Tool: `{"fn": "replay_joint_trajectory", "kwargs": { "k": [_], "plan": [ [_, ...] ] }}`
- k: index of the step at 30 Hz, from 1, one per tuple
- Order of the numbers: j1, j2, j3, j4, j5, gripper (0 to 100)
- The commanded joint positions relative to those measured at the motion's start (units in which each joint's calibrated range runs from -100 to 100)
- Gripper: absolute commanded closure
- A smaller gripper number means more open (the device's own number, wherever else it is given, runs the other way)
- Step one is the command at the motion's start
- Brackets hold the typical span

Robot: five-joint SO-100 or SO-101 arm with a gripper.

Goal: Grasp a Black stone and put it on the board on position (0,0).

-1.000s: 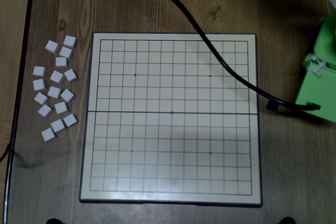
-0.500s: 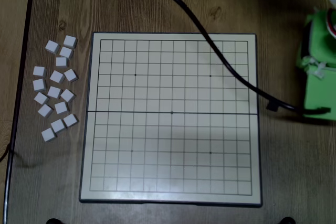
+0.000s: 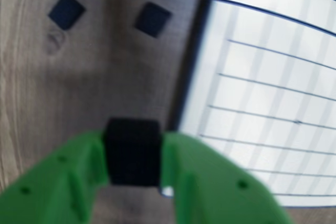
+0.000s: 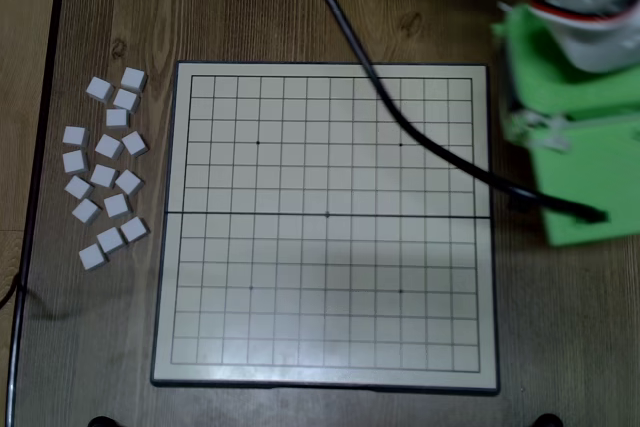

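One stone [image 3: 133, 151] is already clamped between the green tool's [image 3: 134, 156] fingers, off the board's [image 4: 325, 382] right edge over the tabletop (two spares lie beyond), so carrying it to the empty centre dot [image 4: 327, 215] remains.

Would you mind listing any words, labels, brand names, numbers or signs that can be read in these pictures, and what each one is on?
No readable text in either view.
The board carries only grid lines and small dots, no coordinates.
The white cubes are blank.
The green gripper and the Black stone it holds show no markings, though the wrist view is blurred.
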Motion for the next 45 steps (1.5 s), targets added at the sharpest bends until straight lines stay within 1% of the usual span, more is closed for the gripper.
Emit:
{"fn": "replay_joint_trajectory", "kwargs": {
  "k": [1,6,11,17,23,36,45],
  "plan": [
    [5.17,-9.79,-2.29,4.58,2.34,94],
    [11.99,-10.72,-6.73,11.11,5.57,94],
    [16.73,-12.59,-7.02,11.77,7.37,94],
    [22.01,-13.69,-7.31,13.01,7.72,94],
    [28.74,-12.42,-7.6,11.19,10.7,94],
    [32.11,-3.85,-12.63,7.06,12.5,94],
    [32.57,3.44,-15.72,4.16,12.45,94]
  ]
}}
